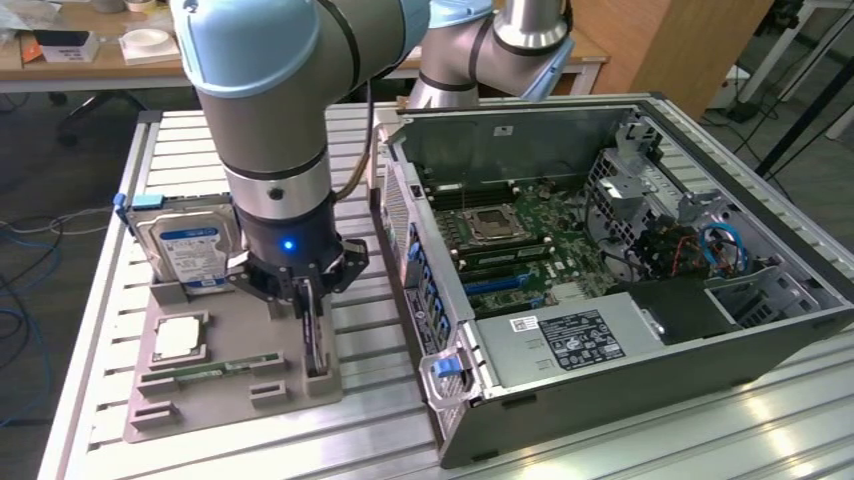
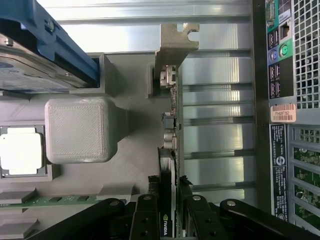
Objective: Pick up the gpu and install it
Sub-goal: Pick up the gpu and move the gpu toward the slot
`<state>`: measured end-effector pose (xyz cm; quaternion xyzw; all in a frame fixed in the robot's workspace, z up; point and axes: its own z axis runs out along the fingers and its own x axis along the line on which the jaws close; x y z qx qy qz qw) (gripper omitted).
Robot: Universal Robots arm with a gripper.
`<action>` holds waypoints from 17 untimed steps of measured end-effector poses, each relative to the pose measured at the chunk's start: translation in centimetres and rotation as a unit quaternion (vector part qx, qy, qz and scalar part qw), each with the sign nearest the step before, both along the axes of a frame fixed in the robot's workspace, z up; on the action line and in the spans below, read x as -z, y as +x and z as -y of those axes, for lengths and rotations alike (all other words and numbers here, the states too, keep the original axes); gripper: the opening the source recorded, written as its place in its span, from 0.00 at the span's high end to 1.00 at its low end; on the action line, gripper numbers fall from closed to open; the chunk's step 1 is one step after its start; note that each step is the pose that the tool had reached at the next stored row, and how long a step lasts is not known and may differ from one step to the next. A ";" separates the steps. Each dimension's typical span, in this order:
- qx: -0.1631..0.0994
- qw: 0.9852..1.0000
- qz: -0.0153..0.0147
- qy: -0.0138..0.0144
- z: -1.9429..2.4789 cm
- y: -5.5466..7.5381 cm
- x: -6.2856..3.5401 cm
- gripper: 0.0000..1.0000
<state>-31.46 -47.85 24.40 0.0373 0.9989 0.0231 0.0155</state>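
In black gripper, thin flat gpu

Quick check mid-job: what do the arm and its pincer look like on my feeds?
The arm is a grey metal tube with light-blue joint caps. Its black wrist unit carries a small blue light, and a dark cable runs beside it. The pincer is black, its linked fingers studded with round bolts.
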 end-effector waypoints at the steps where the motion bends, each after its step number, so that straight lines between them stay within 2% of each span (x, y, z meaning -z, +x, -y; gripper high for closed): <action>1: 0.000 1.000 0.000 0.000 0.00 0.0 -0.13 0.74; 17: 0.000 1.000 0.000 0.000 0.00 0.0 -2.02 0.74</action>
